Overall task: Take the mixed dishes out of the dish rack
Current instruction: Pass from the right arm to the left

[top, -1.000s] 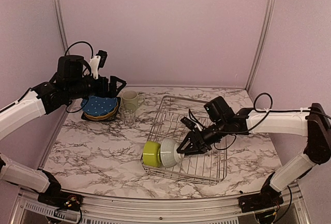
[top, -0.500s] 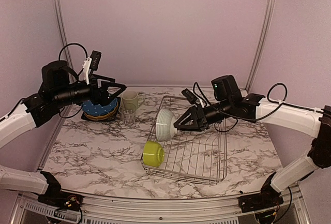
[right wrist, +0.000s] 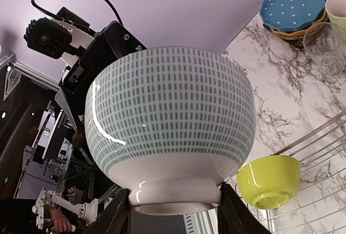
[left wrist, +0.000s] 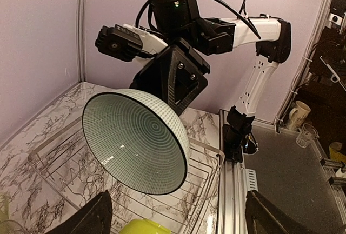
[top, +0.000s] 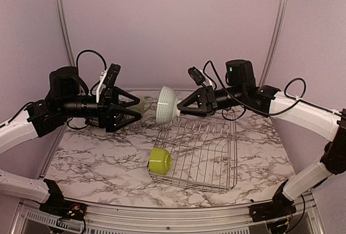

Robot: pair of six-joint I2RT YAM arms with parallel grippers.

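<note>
My right gripper (top: 183, 106) is shut on the foot of the white ribbed bowl (top: 166, 105), which hangs in the air above the far left corner of the dish rack (top: 216, 165), its mouth turned left. In the right wrist view both fingers (right wrist: 116, 215) clamp the bowl's (right wrist: 170, 118) foot. My left gripper (top: 133, 113) is open, facing the bowl's mouth from the left with a small gap between. From the left wrist the bowl's inside (left wrist: 135, 139) hangs above and ahead of my open left gripper (left wrist: 178, 223). The lime-green bowl (top: 160, 160) lies on its side at the rack's near left corner.
A blue dotted plate (right wrist: 294, 4) tops a stack on the marble table at the back left, with the pale green mug (right wrist: 338, 7) and the clear glass (right wrist: 323, 47) beside it. In the top view my left arm covers most of them; the mug (top: 138, 104) peeks out.
The right gripper has lifted the white bowl out of the rack, up and to the back left. The left gripper has swung right from over the plate stack towards the bowl.
</note>
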